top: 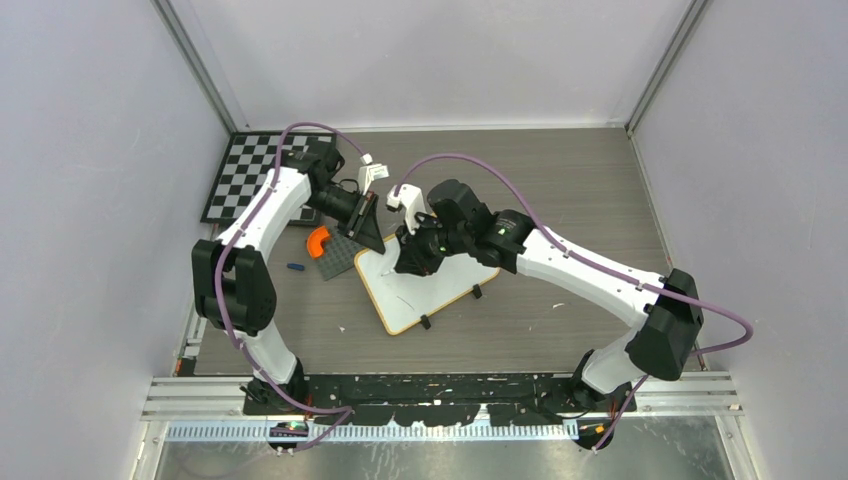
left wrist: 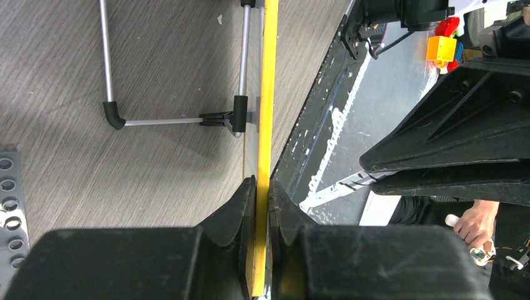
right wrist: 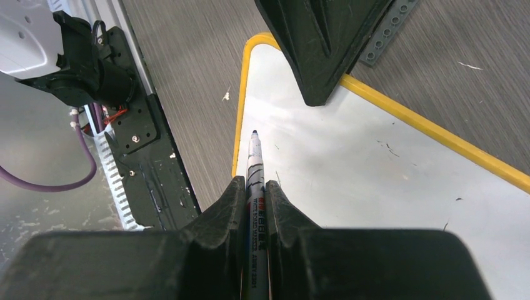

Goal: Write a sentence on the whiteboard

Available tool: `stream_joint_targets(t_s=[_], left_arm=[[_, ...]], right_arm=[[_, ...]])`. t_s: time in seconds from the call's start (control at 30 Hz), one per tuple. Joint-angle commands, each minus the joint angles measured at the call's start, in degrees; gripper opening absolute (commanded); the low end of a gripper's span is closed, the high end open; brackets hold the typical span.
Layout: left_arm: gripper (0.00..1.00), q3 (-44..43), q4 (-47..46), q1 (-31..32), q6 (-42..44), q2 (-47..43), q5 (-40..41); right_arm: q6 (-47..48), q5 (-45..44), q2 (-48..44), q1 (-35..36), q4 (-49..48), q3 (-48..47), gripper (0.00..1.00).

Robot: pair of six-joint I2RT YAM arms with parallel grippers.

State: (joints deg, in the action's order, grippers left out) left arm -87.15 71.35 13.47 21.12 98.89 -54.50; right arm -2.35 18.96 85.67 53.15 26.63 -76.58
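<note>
Two clamped grips show on my feeds: over the whiteboard (top: 420, 292) resting on the table (top: 570, 190), my right pincer (right wrist: 254, 185) is closed on a marker (right wrist: 254, 159) aimed at its white face, and at the whiteboard's far left corner my left pincer (left wrist: 262, 185) pinches the frame.

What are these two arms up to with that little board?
The left arm has its jaws shut on the yellow edge of the whiteboard, apparently to steady it. The right arm grips an uncapped marker in its jaws, tip pointing at the board near one corner. No words are on it yet, only a thin curved line and a few faint specks, and I can't tell whether the tip touches.
</note>
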Motion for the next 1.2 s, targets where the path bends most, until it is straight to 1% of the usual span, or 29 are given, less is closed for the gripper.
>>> stream_joint_targets(t_s=[0.0,0.17,0.43,0.8,0.97,1.17], left_arm=[[0.0,-1.13,-0.32,0.15,-0.72,0.12,-2.12],[0.0,-1.18,-0.18,0.15,-0.52,0.16,-2.1],[0.0,-1.3,-0.09,0.26,-0.4,0.21,-2.08],[0.0,-1.53,0.1,0.24,-0.55,0.74,-2.84],[0.0,-2.27,0.59,0.24,-0.48,1.61,-3.58],[0.0,-4.12,2.49,0.24,0.72,3.09,-4.94]], right_arm=[[-1.25,-0.28,0.58,-0.06,-2.93,-1.24,0.0],[-1.47,-1.95,0.72,-0.05,-2.98,-1.24,0.0],[-2.58,-1.88,1.16,0.15,-3.84,-0.64,0.0],[-0.74,-7.1,3.15,2.65,-2.01,-5.3,0.0],[-0.12,-6.84,2.73,2.85,-0.24,-7.73,0.0],[0.12,-7.85,2.44,2.9,-0.91,-7.29,0.0]])
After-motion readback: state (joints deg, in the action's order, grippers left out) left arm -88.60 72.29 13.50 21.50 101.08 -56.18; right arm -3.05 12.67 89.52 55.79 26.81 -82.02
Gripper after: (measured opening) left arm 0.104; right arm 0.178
